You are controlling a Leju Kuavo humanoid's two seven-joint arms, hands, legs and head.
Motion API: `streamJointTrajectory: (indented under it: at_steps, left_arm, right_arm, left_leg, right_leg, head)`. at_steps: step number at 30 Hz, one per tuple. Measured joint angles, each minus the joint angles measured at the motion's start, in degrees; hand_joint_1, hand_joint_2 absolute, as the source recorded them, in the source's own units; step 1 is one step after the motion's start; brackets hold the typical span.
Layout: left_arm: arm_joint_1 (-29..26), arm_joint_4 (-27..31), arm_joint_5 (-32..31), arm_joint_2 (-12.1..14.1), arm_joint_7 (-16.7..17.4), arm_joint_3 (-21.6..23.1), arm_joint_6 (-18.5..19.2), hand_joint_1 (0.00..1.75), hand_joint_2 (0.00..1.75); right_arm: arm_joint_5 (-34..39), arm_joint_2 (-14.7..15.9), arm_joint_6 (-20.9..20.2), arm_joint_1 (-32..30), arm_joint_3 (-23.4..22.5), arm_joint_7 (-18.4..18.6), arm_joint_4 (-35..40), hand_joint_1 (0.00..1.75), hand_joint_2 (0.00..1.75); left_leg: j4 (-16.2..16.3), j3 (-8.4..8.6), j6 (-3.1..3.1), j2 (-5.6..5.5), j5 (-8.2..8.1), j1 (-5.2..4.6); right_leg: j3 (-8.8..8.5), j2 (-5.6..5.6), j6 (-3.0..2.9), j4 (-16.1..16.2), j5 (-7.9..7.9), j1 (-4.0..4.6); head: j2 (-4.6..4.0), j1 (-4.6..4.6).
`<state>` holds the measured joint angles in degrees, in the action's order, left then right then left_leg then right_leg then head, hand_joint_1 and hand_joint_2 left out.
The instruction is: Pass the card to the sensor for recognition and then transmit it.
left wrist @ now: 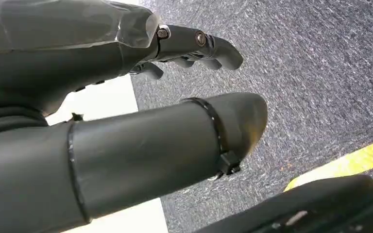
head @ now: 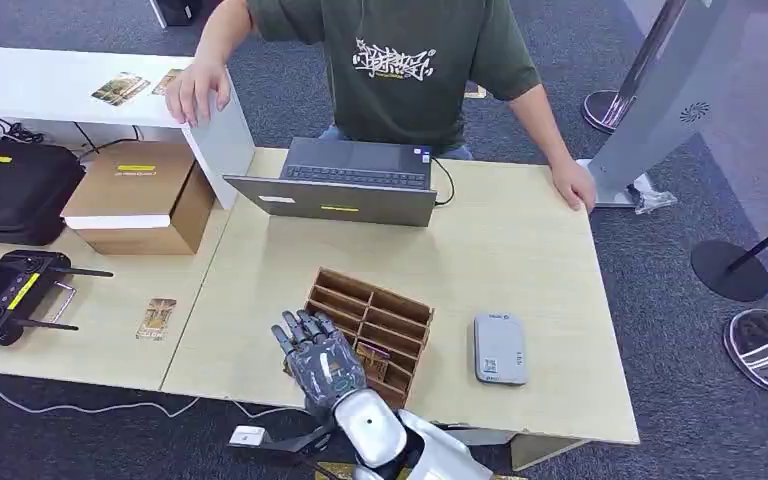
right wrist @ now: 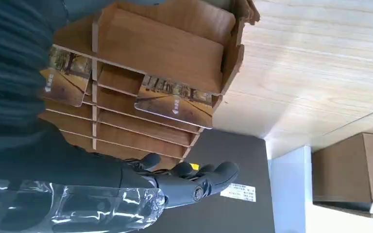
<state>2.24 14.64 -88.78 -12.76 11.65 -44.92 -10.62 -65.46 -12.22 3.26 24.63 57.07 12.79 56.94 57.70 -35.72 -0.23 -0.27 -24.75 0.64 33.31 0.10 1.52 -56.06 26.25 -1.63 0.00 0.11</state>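
Two cards (right wrist: pixel 175 101) with an autumn path picture are standing in the wooden rack's (head: pixel 375 318) near slots. The grey sensor (head: pixel 500 348) is lying flat just right of it

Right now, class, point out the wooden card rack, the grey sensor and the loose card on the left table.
wooden card rack (head: pixel 385 310), head view, on a far divider slat.
grey sensor (head: pixel 500 347), head view, middle of its top face.
loose card (head: pixel 157 318), head view, centre of the card.

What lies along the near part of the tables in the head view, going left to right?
Black remote controller → loose card → right hand → wooden card rack → grey card sensor.
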Motion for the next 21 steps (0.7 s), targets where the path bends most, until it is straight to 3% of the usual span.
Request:
streamJointTrajectory:
  at_steps: [21]
  left_arm:
    - [0.0, -0.2, 0.1, -0.4, -1.0, 0.0, -1.0, 0.0, 0.0]
  right_arm:
    - [1.2, -3.1, 3.5, 1.5, 0.2, -0.5, -5.0, 0.0, 1.75]
  left_leg:
    - [0.0, 0.0, 0.0, 0.0, 0.0, 0.0]
  right_leg:
    - [0.0, 0.0, 0.0, 0.0, 0.0, 0.0]
  head:
    - [0.0, 0.0]
